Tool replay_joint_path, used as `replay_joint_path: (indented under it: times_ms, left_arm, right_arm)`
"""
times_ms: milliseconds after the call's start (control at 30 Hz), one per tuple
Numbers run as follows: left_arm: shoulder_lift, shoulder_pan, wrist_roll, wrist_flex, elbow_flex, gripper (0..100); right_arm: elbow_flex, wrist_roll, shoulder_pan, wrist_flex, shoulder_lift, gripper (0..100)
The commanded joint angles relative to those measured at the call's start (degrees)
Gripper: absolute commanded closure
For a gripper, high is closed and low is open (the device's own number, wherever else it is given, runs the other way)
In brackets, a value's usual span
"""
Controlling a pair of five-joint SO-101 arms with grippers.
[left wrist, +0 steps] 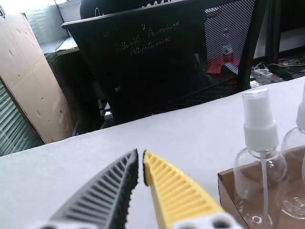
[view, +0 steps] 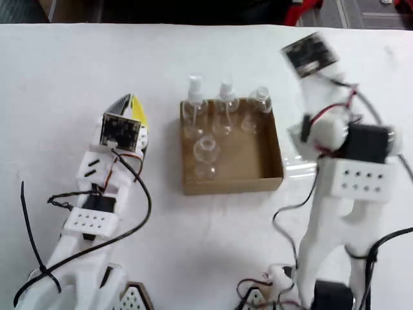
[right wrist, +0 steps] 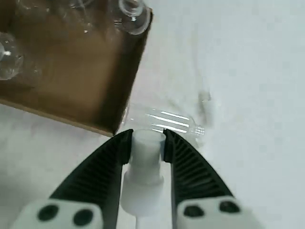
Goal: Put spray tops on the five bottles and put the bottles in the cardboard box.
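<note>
Right gripper (right wrist: 145,138) is clamped on a white spray top (right wrist: 143,179), above an uncapped bottle (right wrist: 167,121) lying on the table (view: 77,71) just beside the cardboard box (view: 232,185). Left gripper (left wrist: 139,164) sits closed and empty, left of the box.

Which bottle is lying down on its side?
The bottle on the table just outside the cardboard box. The other four bottles stand upright inside the box.
</note>
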Motion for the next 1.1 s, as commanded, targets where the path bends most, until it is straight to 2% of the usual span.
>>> replay_joint_path:
  times_ms: [0,467,767,833,900,1067]
  left_arm:
    - [-0.1,0.6,-0.5,-1.5,-0.6,98]
    - [-0.1,0.7,-0.5,-1.5,-0.6,98]
    - [-0.1,0.7,-0.5,-1.5,-0.6,98]
    - [-0.1,0.7,-0.5,-1.5,-0.6,98]
    - [-0.1,0.7,-0.5,-1.5,-0.6,98]
    - [-0.1,0.7,-0.5,-1.5,-0.7,98]
  right_arm:
    - [9.6,-0.1,-1.7,-9.6,-7.0,98.2]
    - [43.8,-0.6,-2.2,-65.9,-27.9,98.2]
    - [68.3,-1.1,-8.0,-109.2,-32.4,98.2]
    - [69.6,-6.2,-8.7,-115.7,-32.3,98.2]
    - [68.9,-16.3,-8.3,-117.8,-32.3,98.2]
    - [57.9,-40.6,-3.0,-111.0,-28.1,98.2]
